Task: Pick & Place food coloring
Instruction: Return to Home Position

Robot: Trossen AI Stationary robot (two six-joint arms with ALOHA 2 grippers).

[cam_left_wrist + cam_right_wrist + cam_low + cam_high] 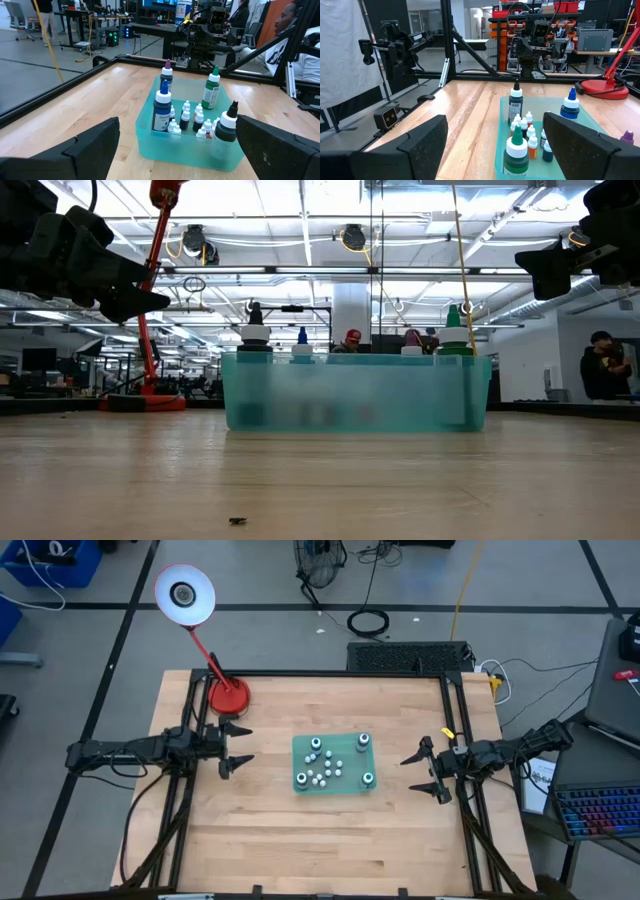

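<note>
Frankly, food coloring point(162, 109) labels are illegibly blurred.

The food coloring bottles point(192, 117) all stand upright inside the teal bin point(175, 147), four big ones at its corners and small white-capped ones between.

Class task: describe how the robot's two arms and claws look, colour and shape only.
The left arm and right arm are slim, jointed and near black. The left claw and right claw each carry two matte black, wedge-shaped fingers. I see no markings on them.
</note>
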